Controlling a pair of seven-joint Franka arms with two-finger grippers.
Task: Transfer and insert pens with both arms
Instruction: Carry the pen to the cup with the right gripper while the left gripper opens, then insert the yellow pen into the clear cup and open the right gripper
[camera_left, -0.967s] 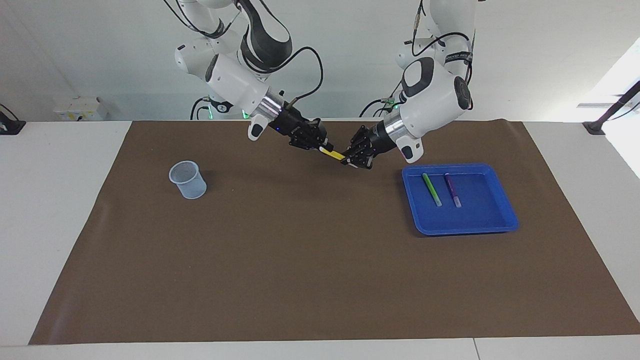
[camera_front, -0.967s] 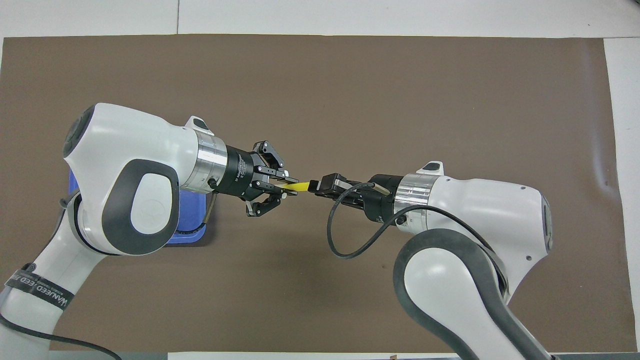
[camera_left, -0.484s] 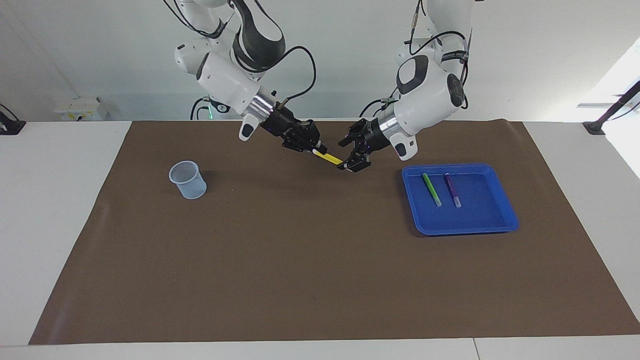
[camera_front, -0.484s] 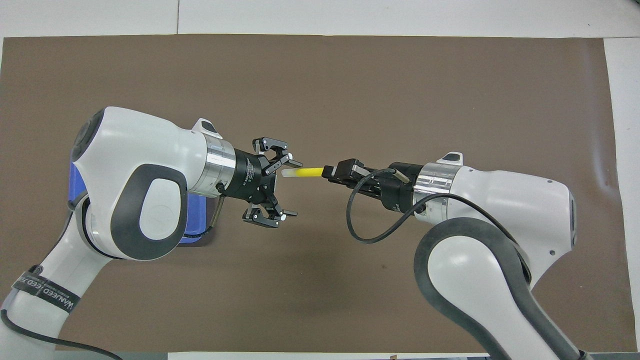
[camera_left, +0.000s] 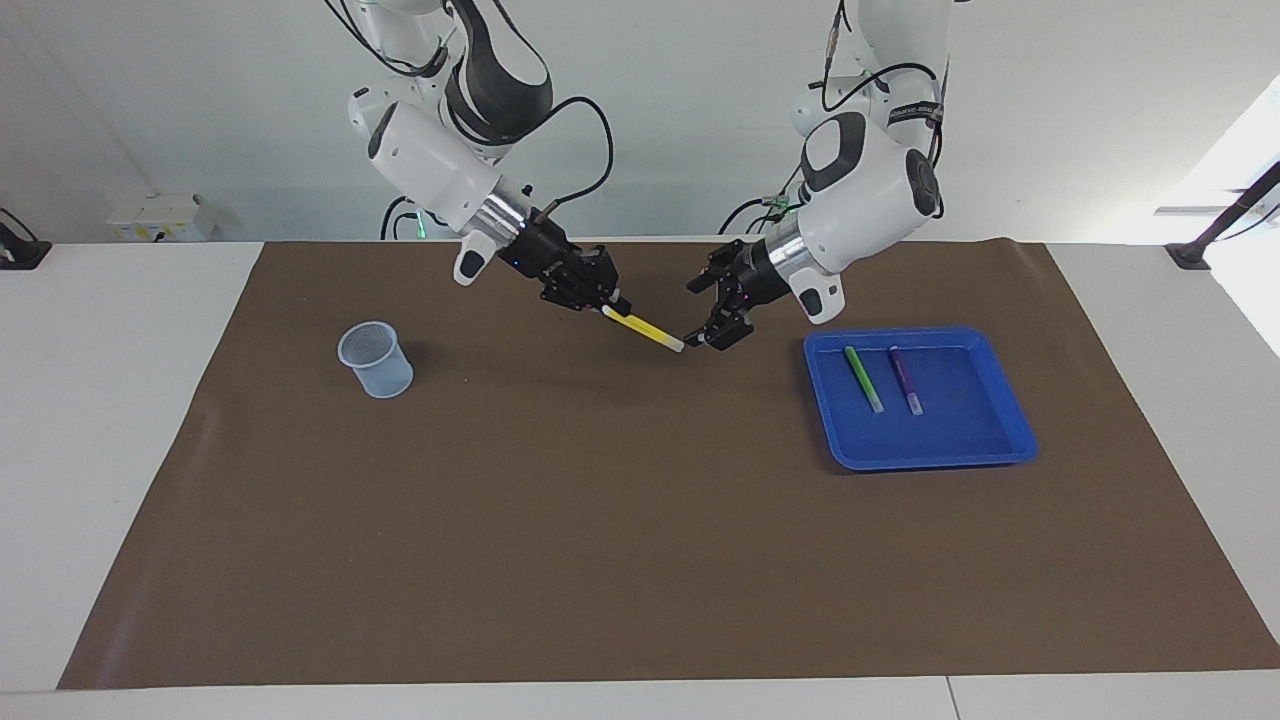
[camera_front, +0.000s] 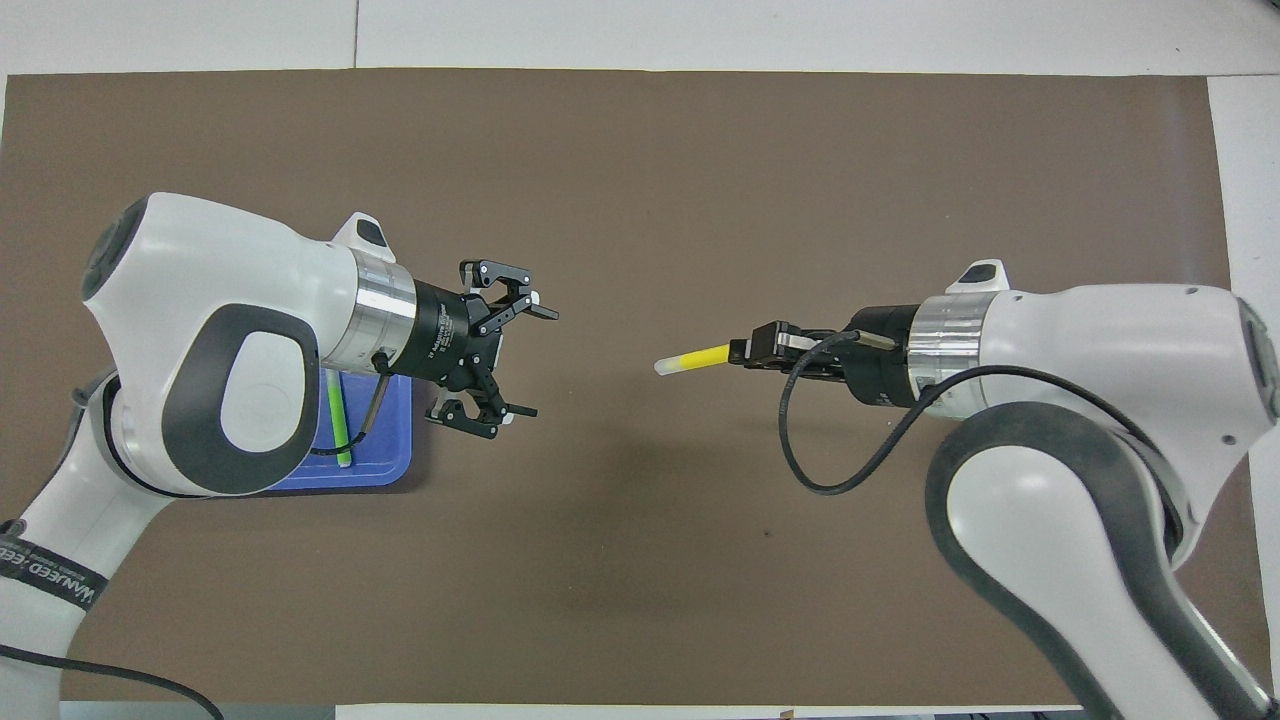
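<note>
Pens are split between a hand and a tray. The yellow pen (camera_left: 643, 329) is clamped at one end in the right hand (camera_left: 603, 301), whose fingertips are pinched tight on it. The pen slants down from that hand with its pale tip free in the air, pointing toward the left hand (camera_left: 712, 314). Both hands hang above the brown mat (camera_left: 640, 560) that covers most of the worktop (camera_left: 110, 420), around the middle of the mat.

The left hand is released, its two fingers spread wide and holding nothing. In the overhead view a clear stretch of mat shows between it (camera_front: 520, 360) and the pen's pale tip (camera_front: 668, 364); in the facing view the tip sits just beside the lower finger, and I cannot tell any contact there.

The green pen (camera_left: 863, 378) and the purple pen (camera_left: 905, 380) lie side by side, apart from each other, in the blue tray (camera_left: 1010, 420). The tray rests on the mat toward the left arm's end of the worktop. A translucent cup (camera_left: 376, 359) stands upright on the mat toward the right arm's end, well apart from both hands.
</note>
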